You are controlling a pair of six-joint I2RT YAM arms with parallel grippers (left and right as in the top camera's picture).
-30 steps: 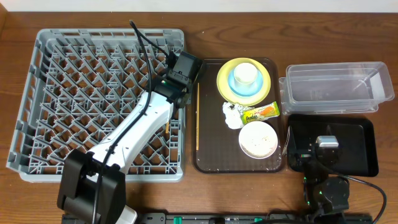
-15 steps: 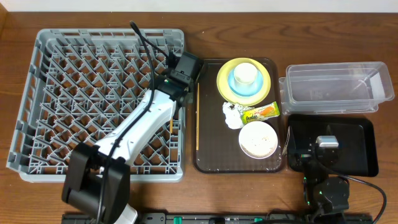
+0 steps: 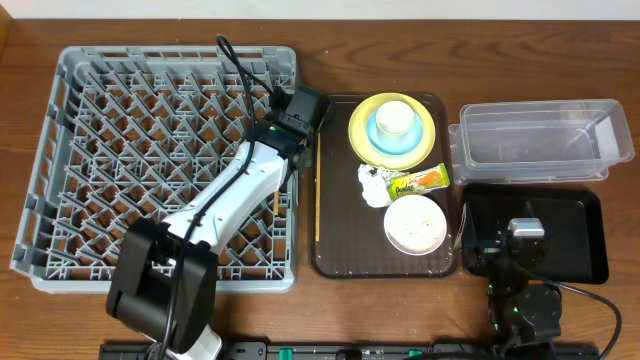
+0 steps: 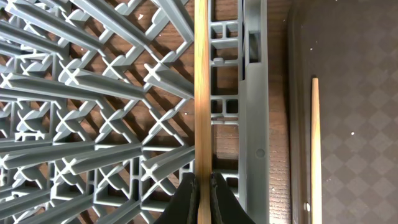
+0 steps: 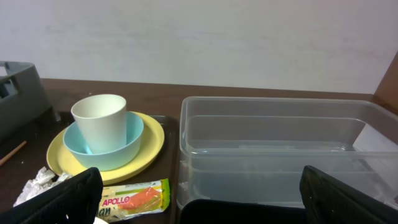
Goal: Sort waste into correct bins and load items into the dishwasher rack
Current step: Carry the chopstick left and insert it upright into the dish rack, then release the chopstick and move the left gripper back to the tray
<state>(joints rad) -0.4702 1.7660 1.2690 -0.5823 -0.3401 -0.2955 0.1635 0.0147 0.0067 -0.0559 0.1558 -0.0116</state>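
Observation:
My left gripper (image 4: 202, 194) is shut on a wooden chopstick (image 4: 201, 93), held above the right edge of the grey dishwasher rack (image 3: 90, 150). The chopstick's tail (image 3: 272, 198) pokes out under the arm. A second chopstick (image 3: 318, 185) lies along the left side of the brown tray (image 3: 335, 258). A white cup (image 3: 393, 118) stands in a light blue bowl (image 3: 376, 138) on the yellow plate (image 3: 426, 140). Tissue (image 3: 371, 186) and wrapper (image 3: 418, 180) lie beside the white bowl (image 3: 414, 223). My right gripper (image 5: 205, 205) is open and empty over the black tray (image 3: 585, 240).
The clear tub (image 3: 540, 140) stands behind the black tray at the right. The left arm lies diagonally across the rack's lower right part. Bare wooden table shows around the rack and trays.
The left arm's lower links have swung a little to the right; its gripper stays by the rack's right edge with the chopstick. The right arm has not moved.

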